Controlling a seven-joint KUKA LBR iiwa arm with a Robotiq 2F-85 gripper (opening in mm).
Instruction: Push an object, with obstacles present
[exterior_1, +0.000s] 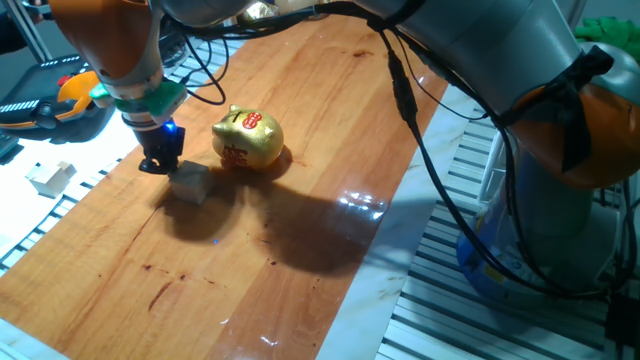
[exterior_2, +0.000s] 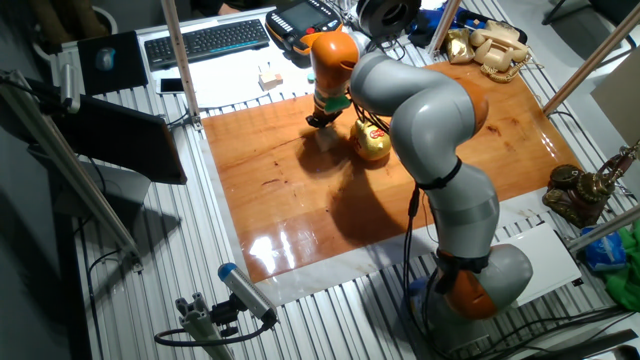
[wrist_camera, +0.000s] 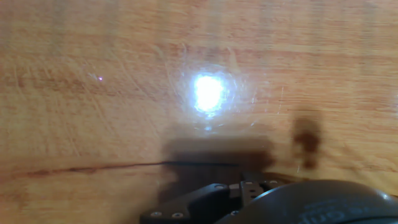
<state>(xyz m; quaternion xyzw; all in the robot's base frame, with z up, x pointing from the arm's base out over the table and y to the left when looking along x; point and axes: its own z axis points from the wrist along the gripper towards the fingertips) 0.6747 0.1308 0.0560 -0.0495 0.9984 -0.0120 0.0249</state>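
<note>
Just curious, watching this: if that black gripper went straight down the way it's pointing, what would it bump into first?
Probably the wooden board: the hand view shows only bare wood ahead. The gripper hangs just beside the small cube, so it might graze that; depth is unclear.

In the hand view, the tool (wrist_camera: 249, 202) is cut off by the bottom edge, its fingertips out of sight. The cube (exterior_2: 327, 137) is hard to make out for certain in the other fixed view, where the arm partly hides the piggy bank (exterior_2: 372, 143).
</note>
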